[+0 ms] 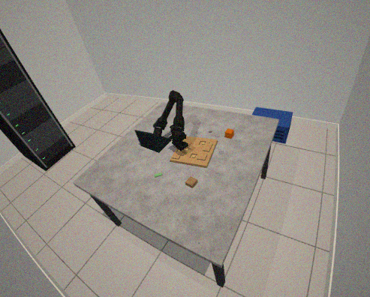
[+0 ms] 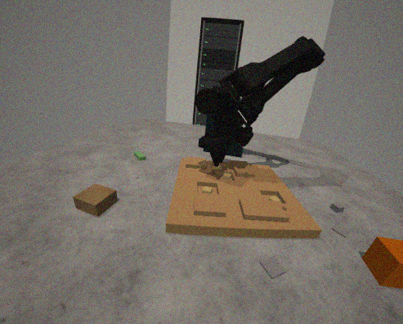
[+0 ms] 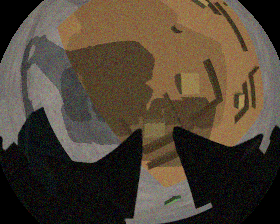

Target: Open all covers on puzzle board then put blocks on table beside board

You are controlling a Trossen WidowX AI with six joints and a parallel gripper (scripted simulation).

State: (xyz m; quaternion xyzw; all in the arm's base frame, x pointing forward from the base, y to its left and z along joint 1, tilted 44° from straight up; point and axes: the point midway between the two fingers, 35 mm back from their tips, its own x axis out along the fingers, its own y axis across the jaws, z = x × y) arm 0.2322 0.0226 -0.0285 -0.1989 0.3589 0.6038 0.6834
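The wooden puzzle board (image 1: 211, 148) (image 2: 243, 232) (image 3: 206, 30) lies flat, with dark recess edges around its covers. The covers share its wood colour, so their outlines are hard to tell. Pale blocks show in open wells: one front left in the exterior view (image 2: 207, 190), one front right (image 2: 275, 199) and one farther back (image 2: 228, 176). My gripper (image 1: 183, 148) (image 2: 217, 164) (image 3: 157, 132) is partly open, pointing down low over the board's back part. In the wrist view a pale block (image 3: 154, 131) shows between the fingertips in shadow, not gripped. Another block (image 3: 190, 83) lies beyond them.
A brown block (image 1: 191, 182) (image 2: 96, 199) and a small green piece (image 1: 158, 175) (image 2: 140, 155) (image 3: 172, 200) lie on the table off the board. An orange cube (image 1: 229, 133) (image 2: 391, 262) stands on the other side. A dark panel (image 1: 149, 141) stands near the arm's base.
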